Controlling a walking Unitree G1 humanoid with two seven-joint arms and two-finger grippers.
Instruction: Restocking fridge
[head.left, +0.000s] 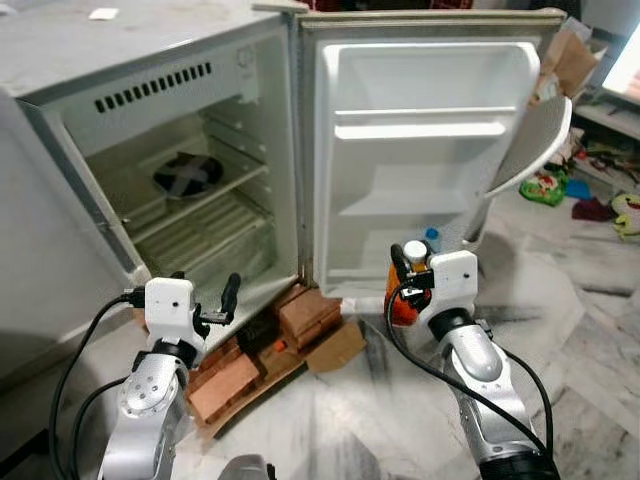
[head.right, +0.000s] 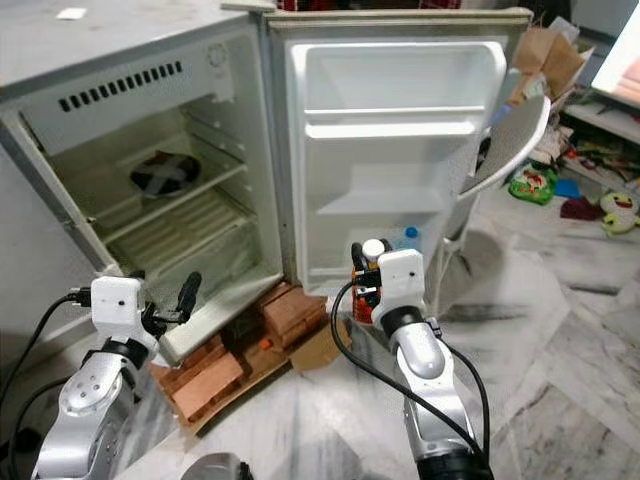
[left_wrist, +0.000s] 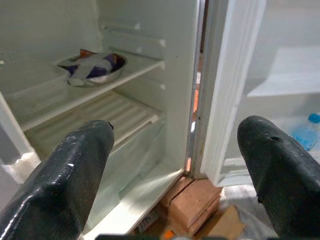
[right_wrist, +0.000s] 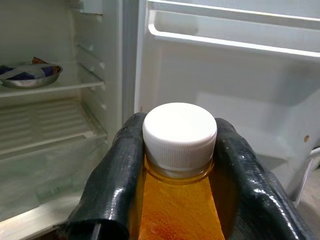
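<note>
My right gripper (right_wrist: 180, 165) is shut on an orange bottle (right_wrist: 177, 210) with a white cap (head.left: 415, 250), held upright low in front of the open fridge door (head.left: 420, 160). The small fridge (head.left: 190, 170) stands open, raised on bricks (head.left: 300, 320). A metal bowl (head.left: 187, 176) with a wrapped item sits on its upper shelf. A blue-capped bottle (head.left: 431, 238) rests in the door's lowest rack. My left gripper (left_wrist: 175, 165) is open with nothing between its fingers, held near the fridge's bottom front edge.
A white curved panel (head.left: 535, 150) leans beside the door on the right. Cardboard (head.left: 335, 345) lies on the marble floor by the bricks. Toys and clutter (head.left: 590, 195) spread at the far right.
</note>
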